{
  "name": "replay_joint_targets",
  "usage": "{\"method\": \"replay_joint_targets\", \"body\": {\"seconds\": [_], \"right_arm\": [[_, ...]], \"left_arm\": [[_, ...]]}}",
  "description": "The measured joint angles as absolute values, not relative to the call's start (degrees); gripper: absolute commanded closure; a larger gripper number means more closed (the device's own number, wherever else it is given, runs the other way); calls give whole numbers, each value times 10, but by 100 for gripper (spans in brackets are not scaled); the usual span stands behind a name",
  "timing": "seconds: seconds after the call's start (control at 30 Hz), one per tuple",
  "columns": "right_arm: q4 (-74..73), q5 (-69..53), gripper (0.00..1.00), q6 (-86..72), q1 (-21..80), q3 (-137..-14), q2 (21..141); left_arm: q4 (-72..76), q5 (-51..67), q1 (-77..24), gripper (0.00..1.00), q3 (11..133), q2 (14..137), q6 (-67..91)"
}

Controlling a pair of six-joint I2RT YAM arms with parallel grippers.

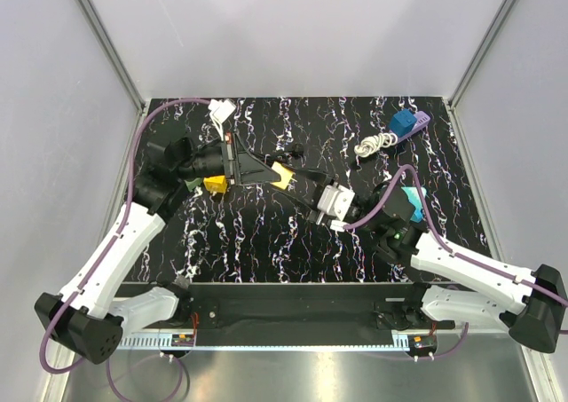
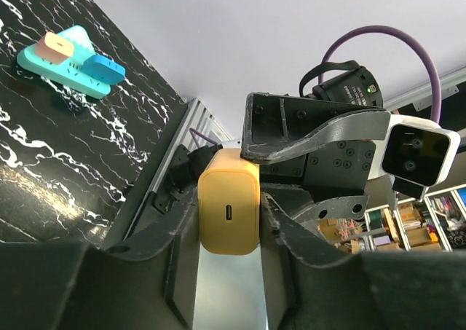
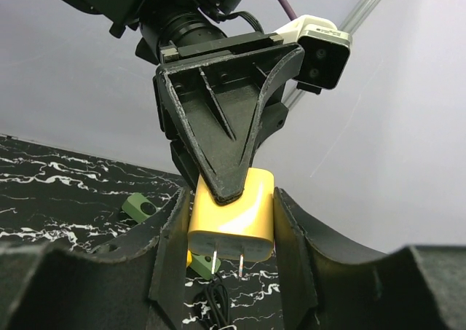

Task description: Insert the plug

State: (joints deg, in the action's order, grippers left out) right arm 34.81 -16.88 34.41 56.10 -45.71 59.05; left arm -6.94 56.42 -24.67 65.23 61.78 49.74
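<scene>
The left end effector [image 1: 266, 173] and the right end effector [image 3: 230, 213] are both clamping the yellow plug [image 2: 228, 210] above the bench [image 1: 266, 242]. It is hanging well apart from the teal socket strip [image 2: 69, 62], so the inserting is not yet done.

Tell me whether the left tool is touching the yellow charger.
Touching. The right wrist view shows a finger of the left tool pressed onto the yellow charger, no gap between.

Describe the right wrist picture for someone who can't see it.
A yellow plug, its two metal prongs pointing down in the frame, is pinched from above by the left claw, with the right claw flanking it on either side. Behind are a black marbled table and a grey wall.
</scene>
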Motion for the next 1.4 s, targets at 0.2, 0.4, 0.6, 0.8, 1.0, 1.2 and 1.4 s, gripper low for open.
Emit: {"method": "replay_joint_targets", "body": {"seconds": [0.2, 0.4, 0.6, 0.8, 1.0, 1.2, 1.4], "right_arm": [[340, -170, 53, 336, 561, -457, 589], [331, -170, 20, 291, 561, -430, 561], [350, -152, 11, 218, 562, -337, 439], [372, -86, 0, 154, 562, -250, 363], [382, -23, 0, 96, 562, -197, 337], [389, 23, 0, 56, 562, -189, 335], [392, 36, 0, 29, 562, -189, 332]], "left_arm": [[-91, 569, -246, 100, 659, 620, 484], [-217, 537, -223, 100, 704, 623, 304], [-356, 497, -101, 100, 804, 684, 90], [-447, 352, -62, 100, 829, 761, -144], [-438, 263, -13, 100, 781, 815, -325], [-417, 272, 42, 100, 714, 841, -468], [-405, 281, 71, 100, 706, 884, -537]]}}
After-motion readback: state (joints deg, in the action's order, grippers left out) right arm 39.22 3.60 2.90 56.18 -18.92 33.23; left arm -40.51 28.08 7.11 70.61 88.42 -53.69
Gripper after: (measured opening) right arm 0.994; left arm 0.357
